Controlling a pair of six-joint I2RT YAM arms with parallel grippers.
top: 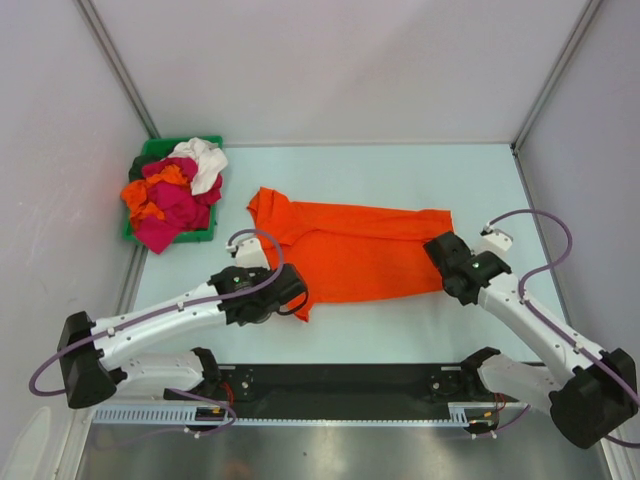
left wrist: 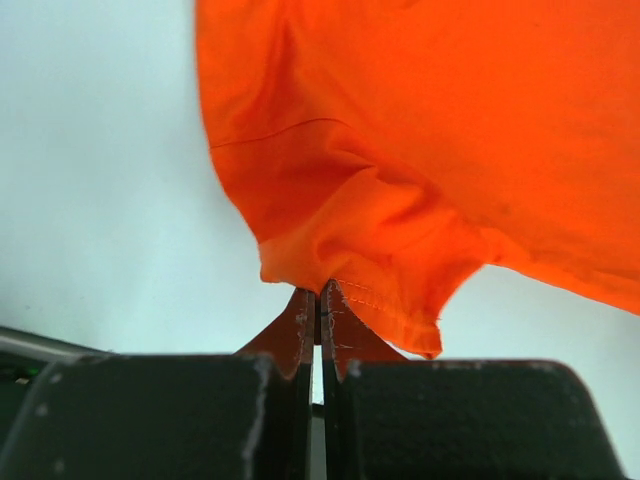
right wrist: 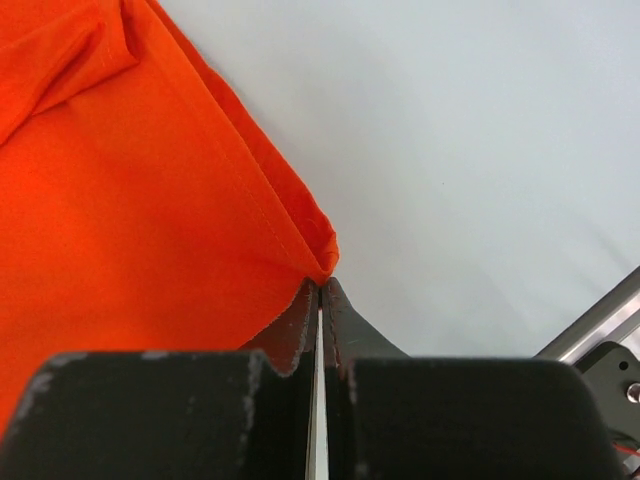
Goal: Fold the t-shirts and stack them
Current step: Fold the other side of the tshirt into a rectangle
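Both pincers — left pincer, right pincer — are clamped, seemingly pinching edges of the orange t-shirt.

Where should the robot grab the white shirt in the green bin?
Probably from straight above, pinching the raised bunch of the white t-shirt. It lies on top of the pile at the far right corner of the green bin, spilling over the rim, so nothing covers it and it should lift clear of the magenta shirts.
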